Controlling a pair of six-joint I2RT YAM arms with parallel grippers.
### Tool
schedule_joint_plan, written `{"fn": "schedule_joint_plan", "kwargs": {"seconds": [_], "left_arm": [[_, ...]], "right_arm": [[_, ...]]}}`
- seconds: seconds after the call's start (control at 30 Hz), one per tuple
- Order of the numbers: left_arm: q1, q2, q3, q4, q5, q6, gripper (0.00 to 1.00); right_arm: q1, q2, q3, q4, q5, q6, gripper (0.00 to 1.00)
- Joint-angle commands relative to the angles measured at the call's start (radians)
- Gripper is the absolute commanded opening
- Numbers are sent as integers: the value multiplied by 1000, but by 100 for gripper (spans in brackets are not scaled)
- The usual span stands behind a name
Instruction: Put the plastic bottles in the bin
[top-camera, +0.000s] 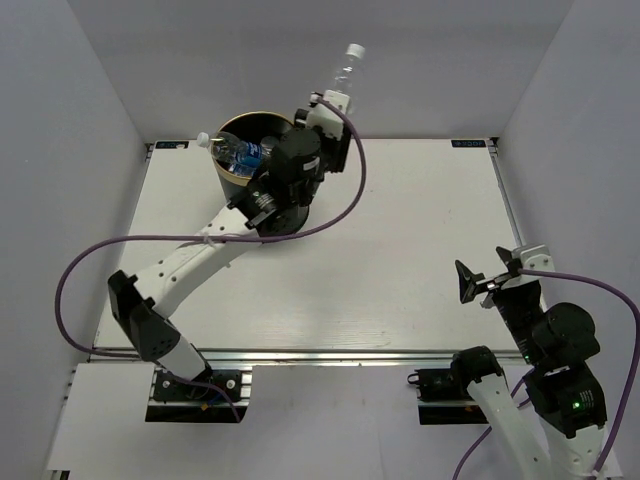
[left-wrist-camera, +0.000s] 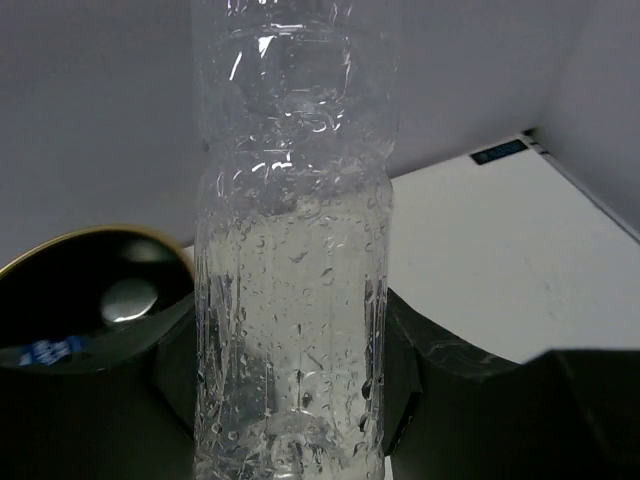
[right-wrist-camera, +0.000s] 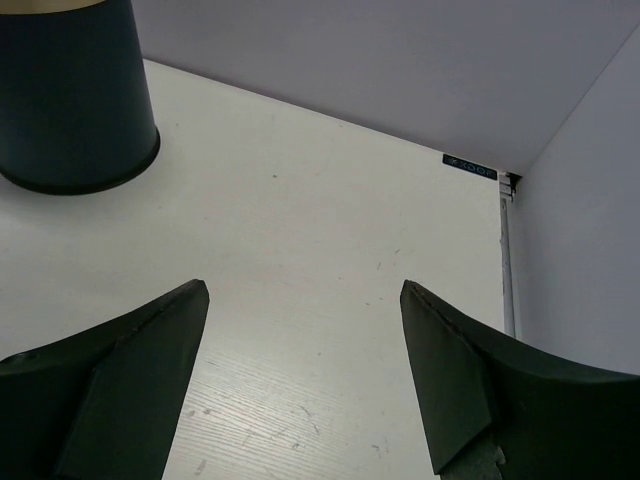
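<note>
My left gripper (top-camera: 318, 112) is shut on a clear crinkly plastic bottle (top-camera: 346, 68) with a white cap, held upright in the air just right of the bin's mouth. In the left wrist view the bottle (left-wrist-camera: 290, 270) fills the middle between my fingers (left-wrist-camera: 460, 400). The bin (top-camera: 240, 135) is dark with a gold rim and stands at the table's back left; a clear bottle with a blue label (top-camera: 238, 153) lies inside it. The bin also shows in the left wrist view (left-wrist-camera: 90, 300) and the right wrist view (right-wrist-camera: 70, 95). My right gripper (top-camera: 478, 280) is open and empty at the table's front right.
White table (top-camera: 400, 230) enclosed by grey walls on left, back and right. A metal rail runs along the right edge (right-wrist-camera: 505, 260). My left arm stretches diagonally from the front left up to the bin.
</note>
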Motion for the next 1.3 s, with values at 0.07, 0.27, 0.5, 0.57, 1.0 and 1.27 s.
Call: {"fn": "schedule_joint_plan", "kwargs": {"seconds": [0.07,0.27,0.5,0.57,1.0,1.27], "left_arm": [[66,-63,-59,-126,-228,-52,0],[144,-28,-50,-209,-269,-123,0],[218,75,4,-209,-268,-123,0],[244,104,27,-221,-268,-123,0],[306,138,29,-258,-182,-166,84],[296,98,91,-276,-124,-146,100]], "right_arm": [[8,-23,-6,14,-34,3,84],[10,-37,-3,11,-46,0,84],[8,-54,-13,-1,-60,-1,84],[8,-58,-21,5,-60,-3,84],[20,-64,-32,4,-60,-8,84],[17,-66,-35,5,-95,-8,84]]}}
